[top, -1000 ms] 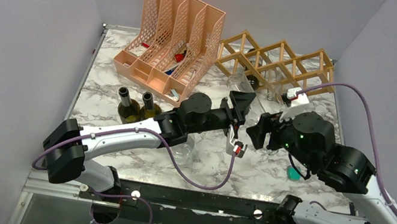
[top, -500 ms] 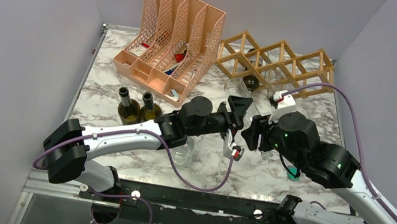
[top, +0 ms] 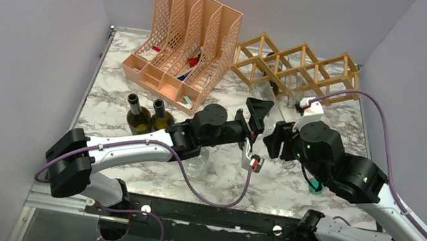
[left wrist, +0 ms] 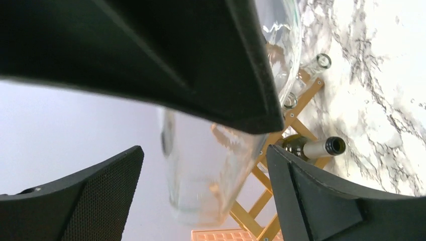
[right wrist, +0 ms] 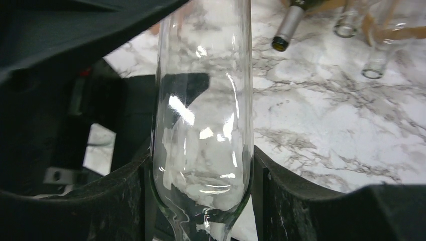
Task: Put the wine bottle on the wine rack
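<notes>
Precariously, the right gripper (right wrist: 201, 170) pinches the clear wine bottle (right wrist: 201, 115), the left gripper (left wrist: 203, 153) spread around it; slick glass could slip short of the wine rack (top: 298, 66).

Your top cam looks down on the bench (top: 278, 187) from high behind its near edge; both wrist cams sit v. close, sharing the clear bottle (right wrist: 201, 125).

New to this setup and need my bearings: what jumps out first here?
A clear glass bottle is held between the right arm's fingers at mid-table, the left arm's open fingers around it. At the far right sits the wooden wine rack with a dark bottle lying in it; left of it, a peach mesh organiser.
</notes>
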{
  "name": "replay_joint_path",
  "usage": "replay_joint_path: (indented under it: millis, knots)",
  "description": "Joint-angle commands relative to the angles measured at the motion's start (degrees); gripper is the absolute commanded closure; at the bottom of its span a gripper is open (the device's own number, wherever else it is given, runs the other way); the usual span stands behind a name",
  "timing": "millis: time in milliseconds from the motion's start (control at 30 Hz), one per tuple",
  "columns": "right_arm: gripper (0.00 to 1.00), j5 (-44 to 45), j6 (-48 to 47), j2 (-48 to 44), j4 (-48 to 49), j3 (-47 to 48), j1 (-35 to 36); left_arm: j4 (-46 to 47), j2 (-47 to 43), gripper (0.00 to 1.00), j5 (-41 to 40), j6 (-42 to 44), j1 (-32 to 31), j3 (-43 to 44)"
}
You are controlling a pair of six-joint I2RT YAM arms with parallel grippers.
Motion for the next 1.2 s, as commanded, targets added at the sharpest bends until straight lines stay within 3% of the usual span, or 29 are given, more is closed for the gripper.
replay_joint_path:
  millis: [0, 167, 467, 600, 733, 867, 967, 1067, 1167]
  knots:
    - [0.99, 10.5, 1.8, -1.0, 3.1, 2.8, -0.5, 4.1, -2.5, 0.01, 1.4, -6.5, -0.5, 0.0]
    - [0.99, 15.4, 2.6, 4.5, -0.7, 8.6, -0.5, 4.1, -4.1, 0.01, -0.8, -12.2, -0.5, -0.7]
    - [0.99, 17.8, -2.5, 10.8, 4.9, 11.8, -1.7, 4.2, -10.8, 0.01, -12.0, -31.2, 1.5, 0.7]
    - [0.99, 10.5, -6.7, 12.7, 10.4, 12.4, -9.1, 4.3, -14.2, 0.01, -13.4, -38.0, 2.3, -0.5]
    - [0.99, -3.0, -7.4, 15.0, 14.4, 11.2, -18.5, 4.3, -14.8, 0.01, -25.9, -49.1, 2.7, 1.5]
    - [0.99, -8.3, -6.4, 17.3, 17.4, 8.8, -22.3, 3.3, -14.1, 0.01, -33.8, -64.2, 5.7, 3.7]
    - [0.99, -9.8, -5.2, 18.3, 19.0, 7.7, -24.0, -1.1, -13.6, 0.01, -33.3, -75.4, 8.2, 4.6]
    - [0.99, -10.9, -4.5, 19.2, 19.1, 7.2, -24.6, -12.5, -11.2, 0.01, -36.2, -86.1, 10.7, 9.6]
    - [0.99, -14.0, -4.9, 19.5, 20.0, 5.3, -24.6, -21.3, -8.8, 0.01, -33.8, -92.2, 13.3, 13.4]
